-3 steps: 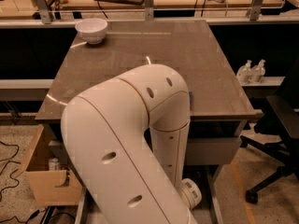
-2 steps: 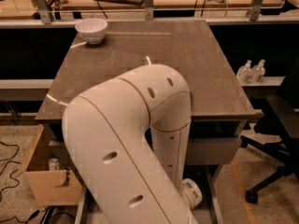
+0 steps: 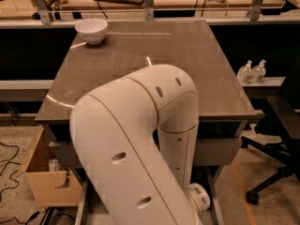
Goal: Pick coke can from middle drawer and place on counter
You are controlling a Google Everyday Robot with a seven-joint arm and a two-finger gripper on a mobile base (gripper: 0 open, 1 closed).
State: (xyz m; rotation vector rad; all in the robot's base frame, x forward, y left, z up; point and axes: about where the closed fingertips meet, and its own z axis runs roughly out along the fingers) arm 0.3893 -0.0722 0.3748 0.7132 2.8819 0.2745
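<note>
Camera view is partly filled by my own arm [image 3: 140, 144]. A fat, smooth, cream-white shell rises from the bottom middle, bends at a rounded elbow over the near edge of the counter [image 3: 187, 46], then drops straight down as a thinner column. The casing is matte plastic with a few small oval recesses and fine seam lines, and a ribbed round joint cap [image 3: 200, 198] sits low on the right.

My pincer is out of sight, somewhere below that column and under the counter's front edge. Whether it is wide, narrow or holding anything, I cannot tell. The coke can is hidden too, behind my arm, and so is the middle drawer.

Well above and beyond where the pincer hangs, the counter spreads flat, square and glossy grey-brown, crossed by a pale curved arc. A white round bowl [image 3: 91, 29] stands at its far left corner. Left of my arm, on the speckled floor, is an open cardboard box [image 3: 47, 182]. To the right are two small clear bottles [image 3: 252, 71] and a black chair [image 3: 281, 125].
</note>
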